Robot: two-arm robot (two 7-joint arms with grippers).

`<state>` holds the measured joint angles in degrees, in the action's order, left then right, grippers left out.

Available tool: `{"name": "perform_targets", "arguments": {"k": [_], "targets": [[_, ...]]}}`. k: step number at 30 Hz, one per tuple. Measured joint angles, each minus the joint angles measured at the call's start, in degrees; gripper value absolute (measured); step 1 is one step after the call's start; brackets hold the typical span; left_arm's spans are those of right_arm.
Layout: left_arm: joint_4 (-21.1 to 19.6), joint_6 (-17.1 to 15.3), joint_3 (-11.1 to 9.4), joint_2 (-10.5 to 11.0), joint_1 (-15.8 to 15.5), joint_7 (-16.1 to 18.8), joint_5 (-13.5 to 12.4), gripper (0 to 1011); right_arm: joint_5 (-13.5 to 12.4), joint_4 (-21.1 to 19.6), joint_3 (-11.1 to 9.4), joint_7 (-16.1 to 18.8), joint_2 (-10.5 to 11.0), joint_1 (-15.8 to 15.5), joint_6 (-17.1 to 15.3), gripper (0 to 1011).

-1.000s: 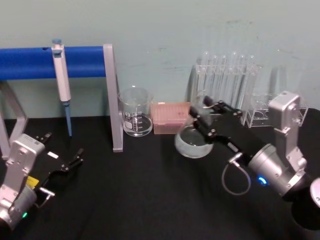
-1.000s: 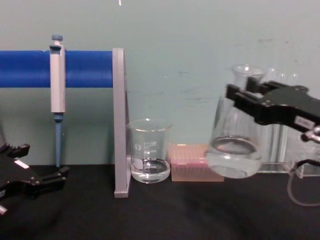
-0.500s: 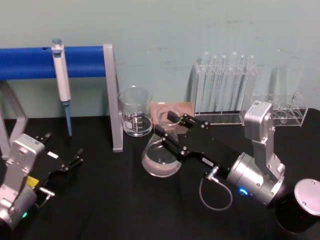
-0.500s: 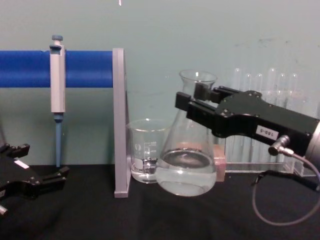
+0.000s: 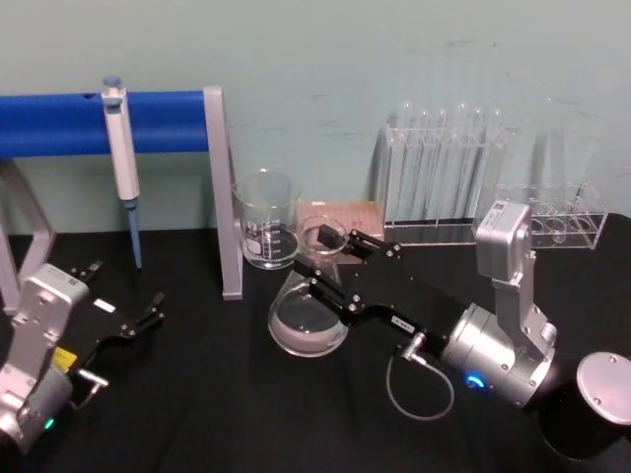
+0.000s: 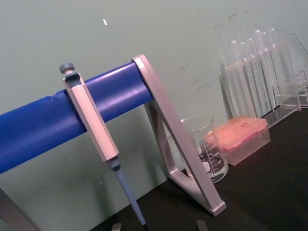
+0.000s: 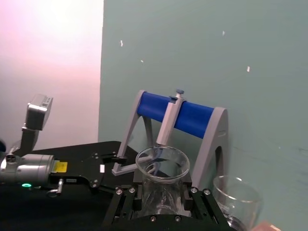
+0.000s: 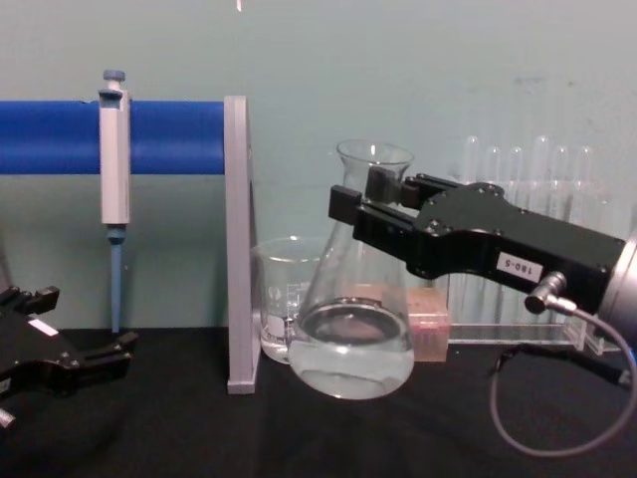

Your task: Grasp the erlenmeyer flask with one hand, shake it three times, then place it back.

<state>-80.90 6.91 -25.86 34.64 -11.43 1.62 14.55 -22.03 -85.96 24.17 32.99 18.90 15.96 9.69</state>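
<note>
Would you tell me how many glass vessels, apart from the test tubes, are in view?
2. The erlenmeyer flask is mid-table, its neck in the right gripper's fingers; the beaker stands behind it, beside the grey stand post. None seems hidden.

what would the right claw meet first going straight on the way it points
The right claw is shut on the erlenmeyer flask, so that goes with it. Beyond, the pipette stand looks first in line, perhaps its grey upright; depth is unclear. The left claw is parked, open.
</note>
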Motion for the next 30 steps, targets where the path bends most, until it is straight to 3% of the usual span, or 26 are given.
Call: {"name": "perform_targets", "arguments": {"k": [5,12,30], "targets": [[0.0,0.0,0.0,0.0,0.0,0.0,0.0,1001,0.2,0.1,0.0,-2.2,0.1,0.0,0.3,450],[0.0,0.0,0.0,0.0,0.0,0.0,0.0,1001,1.2,0.3,-1.7,-6.1,0.1,-0.4,0.6,451],[0.0,0.0,0.0,0.0,0.0,0.0,0.0,1001,4.9,0.1,-10.3,-15.6,0.3,-3.2,0.0,450]]}}
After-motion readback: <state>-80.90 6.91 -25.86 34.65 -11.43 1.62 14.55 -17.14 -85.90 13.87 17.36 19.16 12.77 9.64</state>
